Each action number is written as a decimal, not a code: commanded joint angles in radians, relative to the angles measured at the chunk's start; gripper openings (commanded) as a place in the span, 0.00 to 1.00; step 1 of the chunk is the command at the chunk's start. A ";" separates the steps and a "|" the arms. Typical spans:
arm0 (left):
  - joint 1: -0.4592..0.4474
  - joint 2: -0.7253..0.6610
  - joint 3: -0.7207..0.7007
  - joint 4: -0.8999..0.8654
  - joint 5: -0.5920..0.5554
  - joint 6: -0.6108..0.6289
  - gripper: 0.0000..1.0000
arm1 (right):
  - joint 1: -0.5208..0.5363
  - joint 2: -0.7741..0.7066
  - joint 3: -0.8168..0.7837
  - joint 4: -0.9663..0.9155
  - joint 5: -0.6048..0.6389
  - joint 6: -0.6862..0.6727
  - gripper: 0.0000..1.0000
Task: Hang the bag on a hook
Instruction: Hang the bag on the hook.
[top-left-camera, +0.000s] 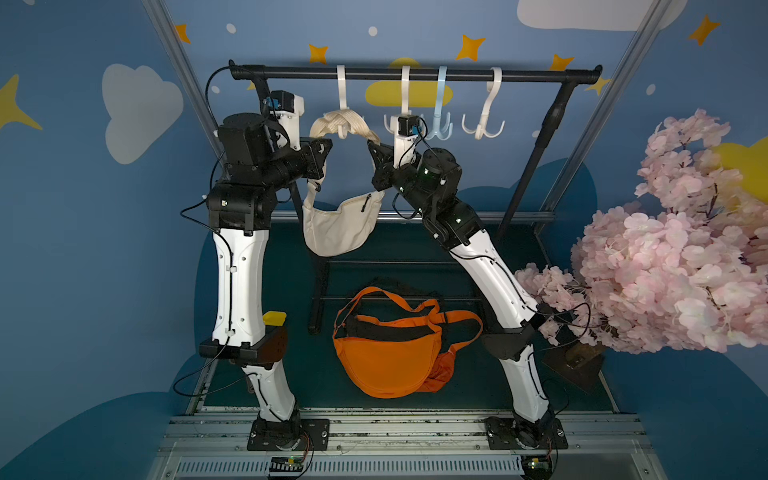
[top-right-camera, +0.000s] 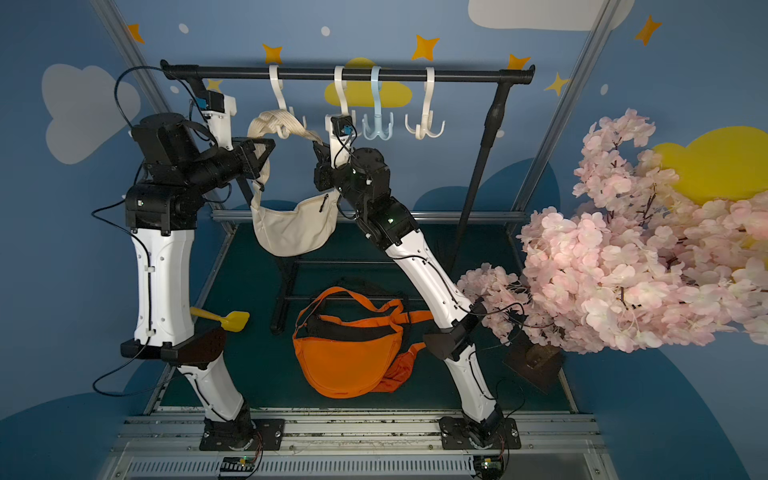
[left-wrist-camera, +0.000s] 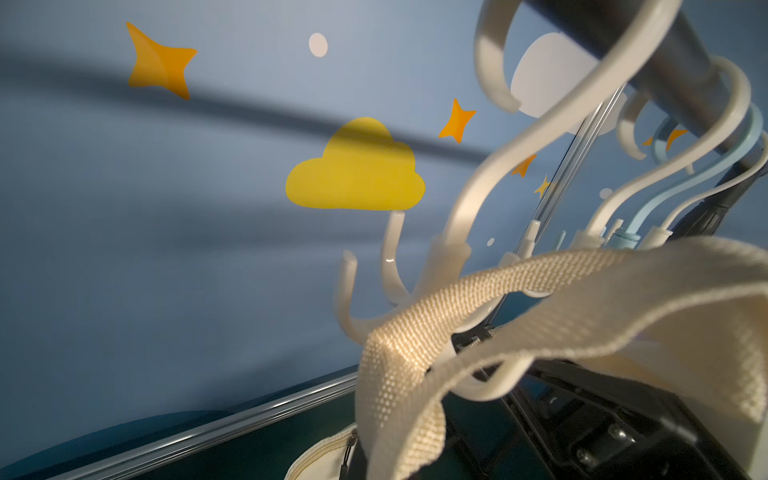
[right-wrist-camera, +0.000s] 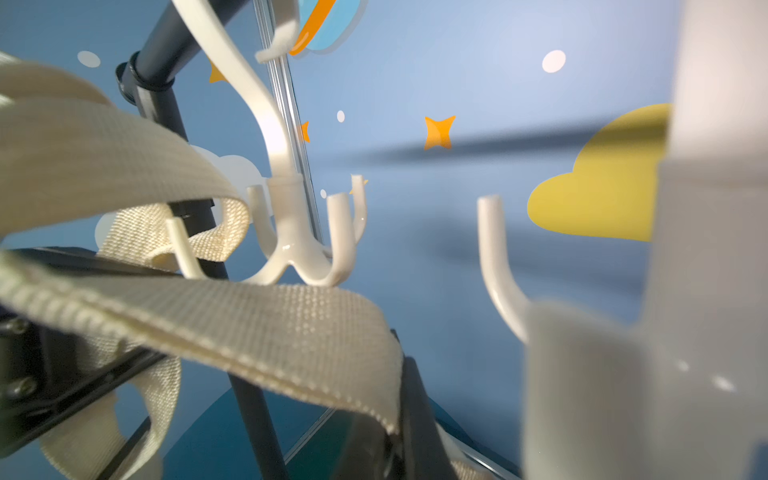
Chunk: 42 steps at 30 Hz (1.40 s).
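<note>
Top views: left gripper (top-left-camera: 323, 162) & right gripper (top-left-camera: 374, 148) clamp bag (top-left-camera: 340, 230) strap (top-left-camera: 336, 119) at hook (top-left-camera: 340, 89).

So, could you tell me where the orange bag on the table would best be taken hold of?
Probably by the orange strap arching beyond the orange bag's pouch, coming from above: that loop looks raised and open, while the pouch lies broad and flat.

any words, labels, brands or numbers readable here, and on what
None can be read.
The cream fabric belt bag, the orange fabric belt bag and the white plastic hooks show no print.
The blue wall carries only star and cloud shapes.
The circuit boards by the arm bases are too small to read.
</note>
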 joint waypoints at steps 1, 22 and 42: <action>0.007 0.018 0.005 -0.027 0.017 -0.004 0.04 | -0.003 0.016 0.021 -0.024 -0.011 0.016 0.00; 0.054 0.040 -0.110 -0.065 0.118 -0.032 0.09 | -0.048 -0.035 -0.167 -0.064 -0.150 0.137 0.00; 0.054 -0.476 -0.962 0.719 0.128 0.046 0.95 | -0.057 -0.286 -0.590 0.111 -0.189 0.121 0.76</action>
